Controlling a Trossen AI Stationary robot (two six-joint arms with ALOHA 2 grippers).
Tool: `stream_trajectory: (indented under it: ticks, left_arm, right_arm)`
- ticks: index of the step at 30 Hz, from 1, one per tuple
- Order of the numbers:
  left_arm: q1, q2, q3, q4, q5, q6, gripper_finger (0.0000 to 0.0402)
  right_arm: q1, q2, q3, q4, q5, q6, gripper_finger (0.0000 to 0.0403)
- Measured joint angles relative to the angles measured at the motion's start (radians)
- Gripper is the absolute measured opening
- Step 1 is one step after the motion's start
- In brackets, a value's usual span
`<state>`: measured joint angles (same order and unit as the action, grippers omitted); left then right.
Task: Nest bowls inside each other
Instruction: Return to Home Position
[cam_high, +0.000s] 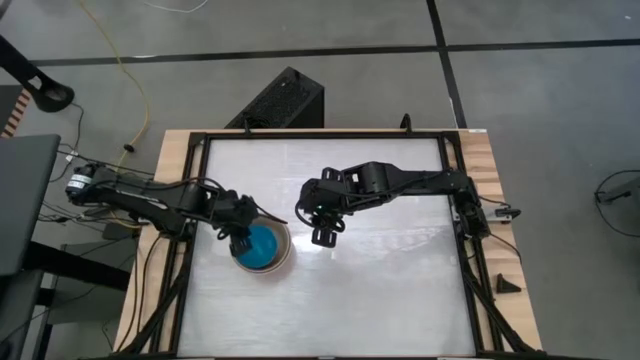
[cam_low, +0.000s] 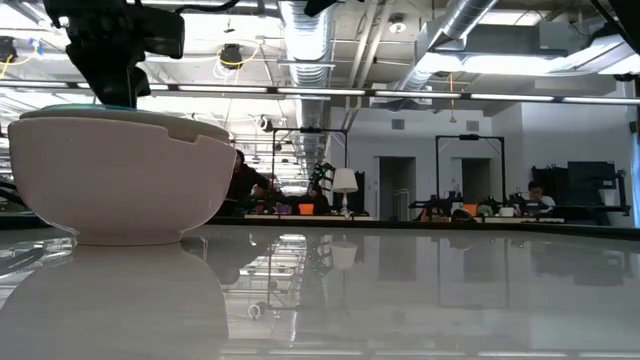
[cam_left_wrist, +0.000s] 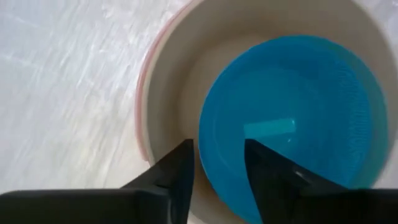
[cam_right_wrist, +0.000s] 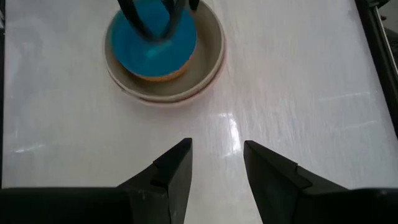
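Observation:
The bowls stand nested in one stack (cam_high: 263, 247) left of the table's middle. The bright teal-blue bowl (cam_left_wrist: 292, 118) is the innermost that shows. Around it is a grey-beige bowl (cam_left_wrist: 180, 81), with a salmon-pink rim (cam_left_wrist: 142, 93) outside that. In the low view the stack's pale outer wall (cam_low: 120, 175) rests by its base on the table. My left gripper (cam_left_wrist: 219, 168) hangs open just above the stack's left side, one finger inside the teal bowl's rim and one outside. My right gripper (cam_right_wrist: 217, 165) hovers open over the table's middle, holding nothing.
The white tabletop (cam_high: 400, 290) lies bare to the right of and nearer than the stack. A black frame (cam_high: 455, 180) borders the table. A black perforated box (cam_high: 285, 100) stands beyond the far edge, and a small black wedge (cam_high: 507, 284) lies on the right wooden strip.

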<state>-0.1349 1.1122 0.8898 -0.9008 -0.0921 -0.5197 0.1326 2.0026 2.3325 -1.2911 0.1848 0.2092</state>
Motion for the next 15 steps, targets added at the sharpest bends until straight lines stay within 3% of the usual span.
stream_trajectory:
  ticks: [8,15]
  left_arm:
    - [0.033,-0.007,0.158,-0.092,-0.02,0.146,0.0161]
    - [0.058,-0.071,0.256,0.015,-0.07,0.335,0.0163]
  right_arm:
    - [0.003,-0.024,-0.001,-0.102,-0.003,0.023,0.0179]
    - [0.032,-0.102,-0.001,-0.178,-0.005,0.013,0.0179]
